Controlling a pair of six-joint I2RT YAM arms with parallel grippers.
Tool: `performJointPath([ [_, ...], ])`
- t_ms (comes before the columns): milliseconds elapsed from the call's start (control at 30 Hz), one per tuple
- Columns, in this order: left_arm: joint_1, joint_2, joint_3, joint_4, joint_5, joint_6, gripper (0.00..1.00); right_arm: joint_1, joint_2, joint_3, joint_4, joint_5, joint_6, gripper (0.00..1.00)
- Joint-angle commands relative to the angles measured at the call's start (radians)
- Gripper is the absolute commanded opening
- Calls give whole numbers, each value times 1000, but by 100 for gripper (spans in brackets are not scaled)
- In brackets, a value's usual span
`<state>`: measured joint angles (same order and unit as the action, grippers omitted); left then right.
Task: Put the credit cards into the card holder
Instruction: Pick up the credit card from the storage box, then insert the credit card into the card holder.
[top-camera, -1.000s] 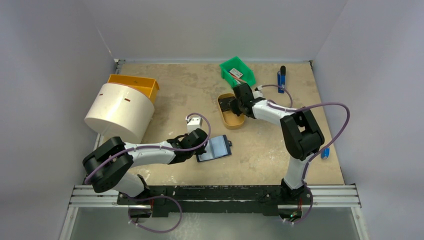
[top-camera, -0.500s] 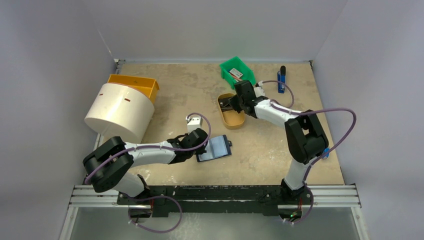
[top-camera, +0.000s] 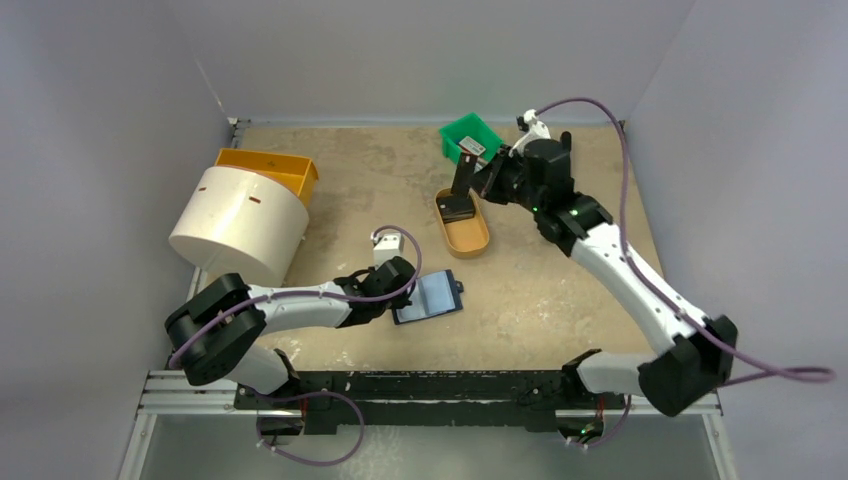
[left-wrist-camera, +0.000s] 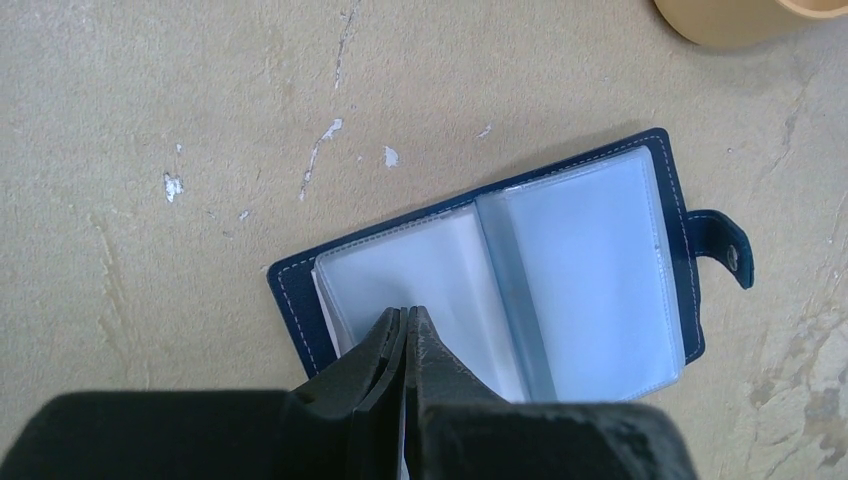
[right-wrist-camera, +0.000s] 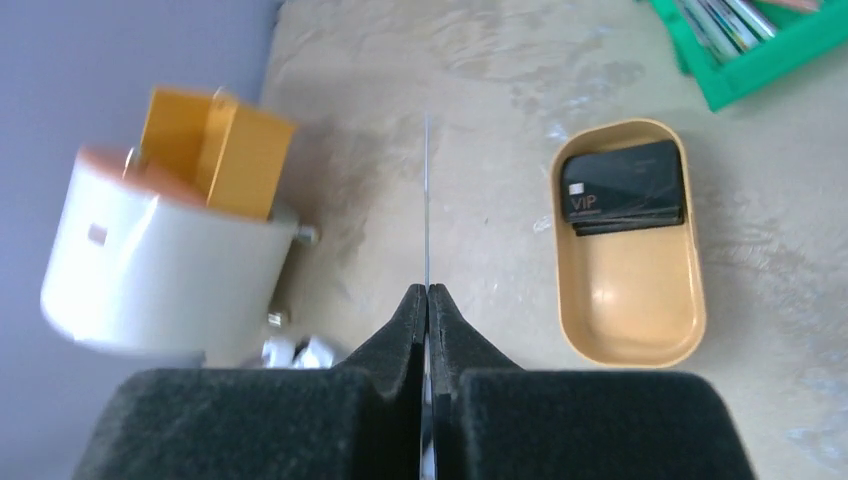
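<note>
While the left hand (left-wrist-camera: 405, 318) has its jaws pressed together, their tips rest on the left clear sleeve of the card holder (left-wrist-camera: 560, 270), near that page's middle. Whether they pinch the plastic or only press on it cannot be told. The card holder lies open and flat on the table (top-camera: 540, 290), navy cover down and pale sleeves up. Its snap tab sticks out at the right side in the left wrist view. From above it sits in the near middle of the table, just beside the left wrist. It lies nearer the arm bases than the tan oval tray (top-camera: 468, 238) and apart from it.

The right hand (right-wrist-camera: 427, 293) is raised over the far part of the table and is clamped on one dark credit card (top-camera: 461, 177). The card is held on edge. In the right wrist view it shows only as a thin line rising from between the fingertips. From above it is a narrow dark strip standing upright over the far end of the tray.

A stack of black cards (right-wrist-camera: 623, 185) lies in that far end of the tray, the top one marked "VIP". A green bin (top-camera: 478, 135) stands just behind the tray. At the left side a white drum (top-camera: 240, 222) stands against an orange bin (top-camera: 272, 168).
</note>
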<state>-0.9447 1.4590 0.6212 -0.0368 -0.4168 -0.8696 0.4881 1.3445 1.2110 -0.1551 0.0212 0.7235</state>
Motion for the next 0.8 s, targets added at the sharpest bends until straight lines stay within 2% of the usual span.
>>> performJointPath([
  [0,3,-38,14,19,-27,19,0,5,-120,-59,-184,-274,-381,0],
  [133,3,-46,10,21,-27,15,0,25,-181,-203,-234,-376,-451,0],
  [267,3,-55,9,12,-31,13,0,66,-165,-290,-218,-431,-455,0],
  [500,2,-66,15,-6,-48,18,0,137,-16,-307,-130,-515,-386,0],
  [767,3,-36,19,-20,-60,12,0,141,124,-298,-13,-585,-296,0],
])
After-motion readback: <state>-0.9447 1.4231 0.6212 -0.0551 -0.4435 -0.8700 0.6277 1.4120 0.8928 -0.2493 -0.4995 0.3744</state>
